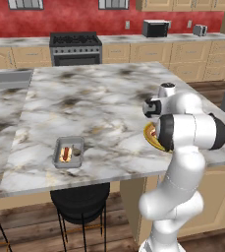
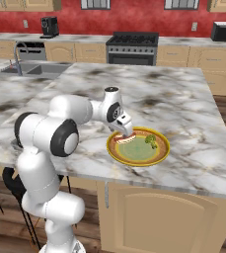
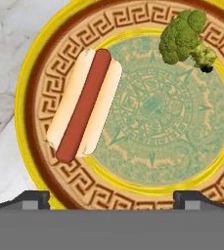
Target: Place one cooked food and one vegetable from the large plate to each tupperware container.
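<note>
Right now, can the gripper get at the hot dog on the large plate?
Probably yes. The gripper is open above the large plate, and the hot dog lies bare on it, apart from the broccoli; nothing covers it.

You're looking at a glossy white arm (image 1: 182, 162) with rounded link shells, black bands ringing the joints, and two small dark fingertips (image 3: 33, 199) showing at 6 o'clock on the hand cam.

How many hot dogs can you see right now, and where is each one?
2. One hot dog lies on the large plate, under the open claw, apart from the broccoli. The other hot dog is in the tupperware container by the counter's near edge.
</note>
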Available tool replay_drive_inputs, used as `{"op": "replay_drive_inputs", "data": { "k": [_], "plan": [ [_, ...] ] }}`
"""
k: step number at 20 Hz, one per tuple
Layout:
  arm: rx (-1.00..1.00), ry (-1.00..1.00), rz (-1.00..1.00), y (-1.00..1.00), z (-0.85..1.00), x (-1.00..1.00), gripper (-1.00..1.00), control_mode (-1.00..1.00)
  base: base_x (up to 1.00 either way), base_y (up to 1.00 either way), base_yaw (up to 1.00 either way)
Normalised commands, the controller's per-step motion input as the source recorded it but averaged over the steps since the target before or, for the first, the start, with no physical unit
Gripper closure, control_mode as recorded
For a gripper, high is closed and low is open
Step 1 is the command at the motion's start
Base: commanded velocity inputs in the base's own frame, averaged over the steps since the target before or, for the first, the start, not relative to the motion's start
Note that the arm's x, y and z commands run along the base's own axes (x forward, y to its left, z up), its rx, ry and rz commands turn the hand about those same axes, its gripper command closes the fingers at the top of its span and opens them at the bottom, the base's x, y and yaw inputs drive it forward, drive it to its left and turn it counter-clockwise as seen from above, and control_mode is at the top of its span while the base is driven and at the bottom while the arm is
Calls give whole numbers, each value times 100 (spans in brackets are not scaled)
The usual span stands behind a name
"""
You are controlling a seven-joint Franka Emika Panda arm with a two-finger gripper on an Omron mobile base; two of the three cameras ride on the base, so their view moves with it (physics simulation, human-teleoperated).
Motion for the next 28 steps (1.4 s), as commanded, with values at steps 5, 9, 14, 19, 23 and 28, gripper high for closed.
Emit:
{"op": "replay_drive_inputs", "data": {
  "k": [5,9,14,19,23,28],
  "plan": [
    [0,0,0,-4,-36,22,-100,-100,0,0,0],
    [0,0,0,-7,-22,19,-100,-100,0,0,0],
    [0,0,0,-15,-20,22,-100,-100,0,0,0],
    [0,0,0,-11,-12,26,-100,-100,0,0,0],
    [4,0,2,-4,-3,26,-100,-100,0,0,0],
    [13,0,1,-7,-14,13,-100,-100,0,0,0]
  ]
}}
